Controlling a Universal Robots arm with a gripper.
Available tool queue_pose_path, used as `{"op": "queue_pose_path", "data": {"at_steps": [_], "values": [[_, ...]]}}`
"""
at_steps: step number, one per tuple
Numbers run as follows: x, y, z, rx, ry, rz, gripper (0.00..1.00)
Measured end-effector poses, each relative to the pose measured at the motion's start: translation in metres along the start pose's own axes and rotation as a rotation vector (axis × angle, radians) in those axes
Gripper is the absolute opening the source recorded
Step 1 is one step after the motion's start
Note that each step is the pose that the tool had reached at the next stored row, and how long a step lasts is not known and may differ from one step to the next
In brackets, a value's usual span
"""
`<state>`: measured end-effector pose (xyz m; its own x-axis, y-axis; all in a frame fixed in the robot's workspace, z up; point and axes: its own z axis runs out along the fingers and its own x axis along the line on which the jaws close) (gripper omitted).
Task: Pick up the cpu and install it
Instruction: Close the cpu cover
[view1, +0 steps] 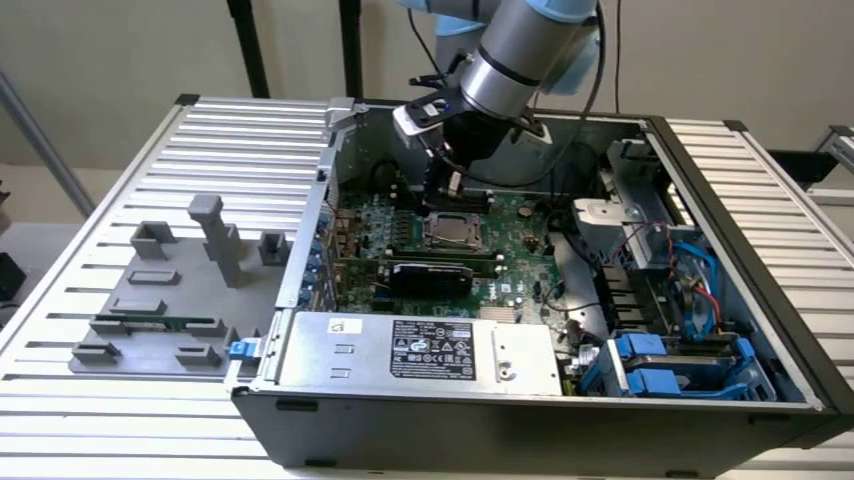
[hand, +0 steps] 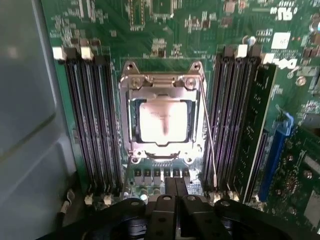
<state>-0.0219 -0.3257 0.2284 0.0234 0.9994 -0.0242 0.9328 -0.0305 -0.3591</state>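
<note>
The cpu (hand: 163, 120) lies flat inside its socket on the green motherboard (hand: 165, 30), its silvery top bright, with the metal socket frame (hand: 162, 80) around it. In the exterior view the cpu (view1: 454, 231) sits mid-board inside the open computer case (view1: 534, 430). My gripper (view1: 446, 200) hangs just above and behind the socket. In the wrist view the gripper (hand: 175, 182) has its two black fingers pressed together with nothing between them, a short way off the socket's edge.
Black memory slots (hand: 92, 125) flank the socket, and a memory stick (hand: 260, 125) stands in one. A black card (view1: 430, 272), the power supply (view1: 414, 348) and blue drive bays (view1: 667, 365) fill the case. A grey fixture plate (view1: 174, 300) lies at the exterior view's left.
</note>
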Motion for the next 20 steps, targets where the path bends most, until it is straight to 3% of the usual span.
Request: {"op": "queue_pose_path", "data": {"at_steps": [4, 11, 15, 20], "values": [[0.000, -0.0113, 0.0066, -0.0008, 0.0004, 0.000, 0.11], [0.000, -0.0130, 0.0087, -0.0038, 0.0042, 0.001, 0.11], [0.000, -0.0153, 0.0097, -0.0034, 0.0152, 0.021, 0.11], [0.000, -0.0149, 0.0104, -0.0033, 0.0158, 0.022, 0.11]]}}
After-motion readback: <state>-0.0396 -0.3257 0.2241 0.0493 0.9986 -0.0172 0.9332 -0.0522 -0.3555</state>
